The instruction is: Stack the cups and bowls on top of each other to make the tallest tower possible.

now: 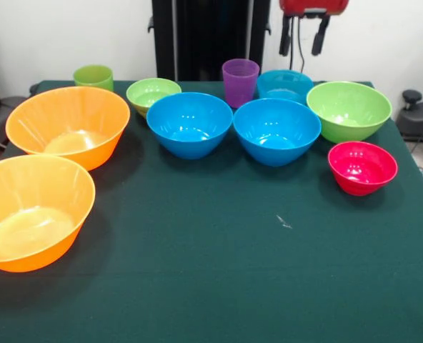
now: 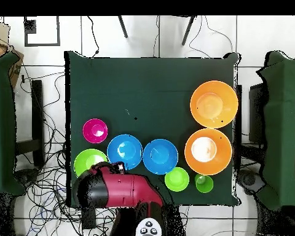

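Right of purple cup (image 1: 240,81), half-hidden teal bowl (image 1: 286,84)

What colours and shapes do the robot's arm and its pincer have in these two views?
The arm is glossy red with black joints, rounded and bulky from overhead. In the front view the pincer shows two dark straight fingers under a red housing, set apart, with a thin cable between.

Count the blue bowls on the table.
3: two medium blue bowls side by side mid-table, and a smaller teal-blue bowl behind them beside the purple cup. The arm hides that one overhead.
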`<state>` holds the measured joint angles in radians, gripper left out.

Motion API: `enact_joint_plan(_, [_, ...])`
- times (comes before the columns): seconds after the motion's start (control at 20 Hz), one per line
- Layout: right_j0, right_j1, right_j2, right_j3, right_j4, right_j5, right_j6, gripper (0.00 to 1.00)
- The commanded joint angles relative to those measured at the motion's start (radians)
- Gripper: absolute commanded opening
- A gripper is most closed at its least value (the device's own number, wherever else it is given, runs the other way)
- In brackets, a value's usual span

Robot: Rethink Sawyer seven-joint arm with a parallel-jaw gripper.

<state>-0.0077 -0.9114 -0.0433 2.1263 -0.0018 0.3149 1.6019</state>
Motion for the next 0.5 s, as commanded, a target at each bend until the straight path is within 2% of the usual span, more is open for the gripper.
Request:
enact_joint_plan(0.05, [-0.021, 0.072, 0.0, -0.1, -0.056, 0.015, 0.095, 1.0])
enact_joint_plan(0.3, [-0.034, 0.089, -0.013, -0.161, -0.066, 0.059, 0.063, 1.0])
enact_joint_plan(0.5, [-0.054, 0.073, -0.001, -0.192, -0.07, 0.107, 0.028, 1.0])
